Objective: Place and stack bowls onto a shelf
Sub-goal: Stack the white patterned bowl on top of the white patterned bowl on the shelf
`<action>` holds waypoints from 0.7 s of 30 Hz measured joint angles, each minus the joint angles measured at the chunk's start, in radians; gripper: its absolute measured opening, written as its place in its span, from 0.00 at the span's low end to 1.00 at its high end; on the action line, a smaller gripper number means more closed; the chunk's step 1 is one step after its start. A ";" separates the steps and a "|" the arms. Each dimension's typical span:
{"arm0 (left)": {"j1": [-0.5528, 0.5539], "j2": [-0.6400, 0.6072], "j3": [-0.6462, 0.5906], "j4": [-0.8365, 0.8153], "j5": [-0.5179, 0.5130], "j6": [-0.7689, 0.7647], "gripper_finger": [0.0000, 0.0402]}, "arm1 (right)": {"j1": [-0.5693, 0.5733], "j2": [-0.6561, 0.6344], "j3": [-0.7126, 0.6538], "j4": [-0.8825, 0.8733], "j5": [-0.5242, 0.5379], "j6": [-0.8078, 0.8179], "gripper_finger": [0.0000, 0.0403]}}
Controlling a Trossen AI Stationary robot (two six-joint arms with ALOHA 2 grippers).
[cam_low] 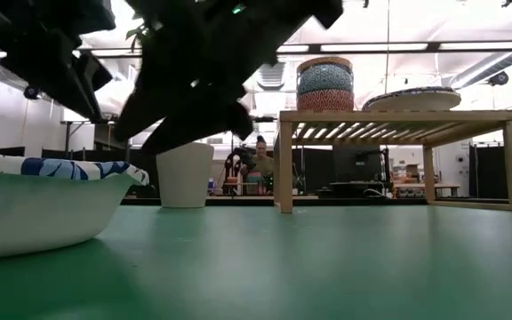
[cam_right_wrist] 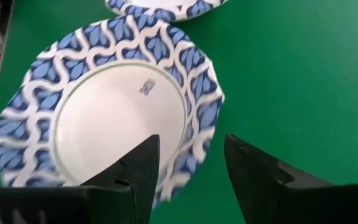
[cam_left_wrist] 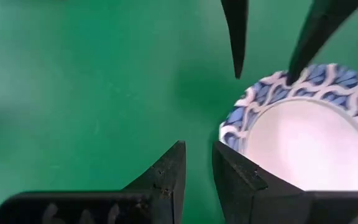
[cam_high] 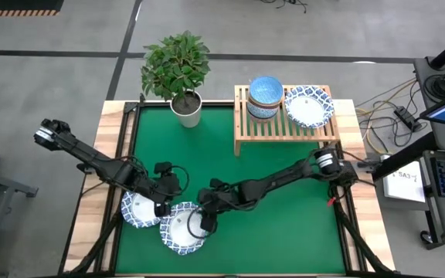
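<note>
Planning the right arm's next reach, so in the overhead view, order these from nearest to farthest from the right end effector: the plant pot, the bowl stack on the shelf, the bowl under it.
From the right end effector:
1. Bowl beneath it, front of table.
2. Plant pot, back left.
3. Bowl stack on the shelf, back right.

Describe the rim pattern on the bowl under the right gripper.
Blue leaf-like shapes on white around the bowl; the right wrist view shows it best.

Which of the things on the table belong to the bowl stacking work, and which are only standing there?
Belong to the work:
- wooden shelf
- stack of small bowls on the shelf
- wide bowl on the shelf
- two wide bowls on the green mat, one at the left gripper, one at the right gripper

Only standing there:
- potted plant
</note>
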 joint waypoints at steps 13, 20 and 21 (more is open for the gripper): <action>-0.001 -0.055 0.004 -0.063 -0.021 0.103 0.15 | -0.001 0.163 0.183 -0.051 0.015 0.024 0.42; -0.002 -0.118 0.085 -0.055 -0.176 0.167 0.15 | -0.007 0.174 0.203 -0.062 0.067 0.048 0.42; -0.002 -0.126 0.086 -0.053 -0.182 0.175 0.15 | -0.009 0.173 0.199 -0.067 0.070 0.051 0.42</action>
